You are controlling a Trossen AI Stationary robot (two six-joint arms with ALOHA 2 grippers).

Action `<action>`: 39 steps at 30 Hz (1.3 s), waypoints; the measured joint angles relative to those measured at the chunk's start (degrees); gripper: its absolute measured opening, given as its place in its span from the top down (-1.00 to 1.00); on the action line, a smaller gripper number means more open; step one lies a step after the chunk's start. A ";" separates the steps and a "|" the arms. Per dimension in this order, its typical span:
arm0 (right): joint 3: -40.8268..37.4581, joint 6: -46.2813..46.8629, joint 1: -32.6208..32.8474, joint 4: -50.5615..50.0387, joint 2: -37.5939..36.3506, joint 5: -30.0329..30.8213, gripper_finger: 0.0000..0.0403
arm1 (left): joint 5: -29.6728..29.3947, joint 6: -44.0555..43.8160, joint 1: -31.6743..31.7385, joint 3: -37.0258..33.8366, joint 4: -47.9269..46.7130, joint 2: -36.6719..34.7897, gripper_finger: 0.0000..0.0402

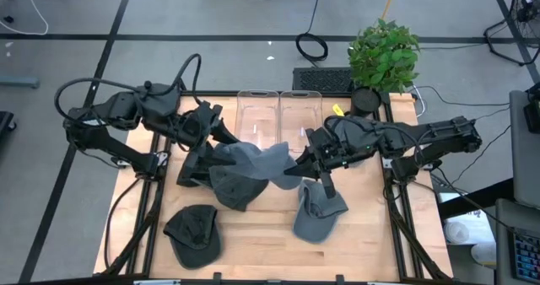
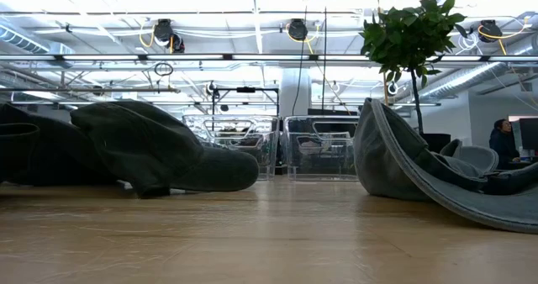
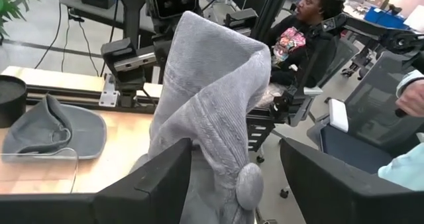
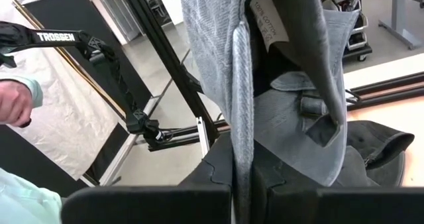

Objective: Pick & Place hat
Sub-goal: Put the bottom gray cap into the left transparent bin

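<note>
Both claws share the grey hat (image 1: 253,163) mid-table: right claw (image 1: 297,169) pinched tight on it, left claw (image 1: 202,160) wider, still closing.

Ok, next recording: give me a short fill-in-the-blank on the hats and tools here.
1. The grey hat hangs between ____ tools.
2. The right tool is ____ on that hat's fabric.
3. Lying on the table are ____ other hats.
4. Behind the table stands a potted ____.

Answers: two; shut; three; plant
</note>
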 joint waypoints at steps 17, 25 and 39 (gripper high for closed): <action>0.00 0.03 -0.02 0.48 0.00 0.32 0.98 | 0.33 0.00 1.68 0.00 0.66 0.00 0.91; 0.00 0.61 -0.02 0.46 -0.01 1.29 0.88 | 5.85 -0.96 5.15 0.00 0.51 0.00 0.91; 0.00 3.45 2.33 -3.60 -2.79 2.01 -0.09 | 18.37 -3.87 18.26 -0.02 -1.43 0.00 0.91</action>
